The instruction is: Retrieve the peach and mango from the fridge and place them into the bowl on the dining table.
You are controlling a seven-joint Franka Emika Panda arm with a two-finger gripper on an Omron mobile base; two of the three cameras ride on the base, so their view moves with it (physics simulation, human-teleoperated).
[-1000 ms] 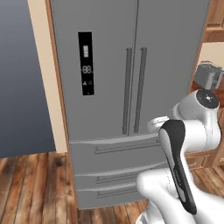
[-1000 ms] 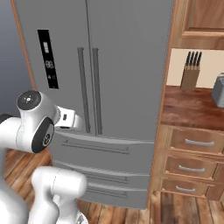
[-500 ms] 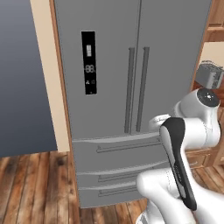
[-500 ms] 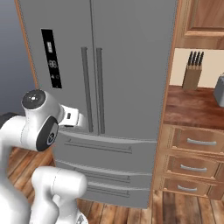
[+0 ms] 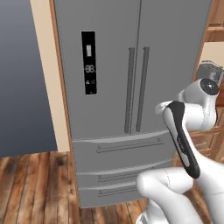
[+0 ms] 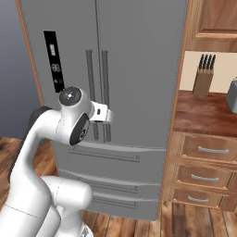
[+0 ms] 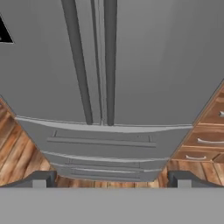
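The fridge (image 5: 131, 100) stood shut directly ahead of the arm, both doors closed, so the peach and mango presumably lay inside, unseen. The gripper (image 7: 109, 181) was held tilted downward before the lower doors with its jaws spread wide and empty — probably readied for a handle. The two bar handles (image 7: 94, 61) ran vertically, side by side at the door seam — long axis upright — above the horizontal drawer pulls (image 6: 109, 156).
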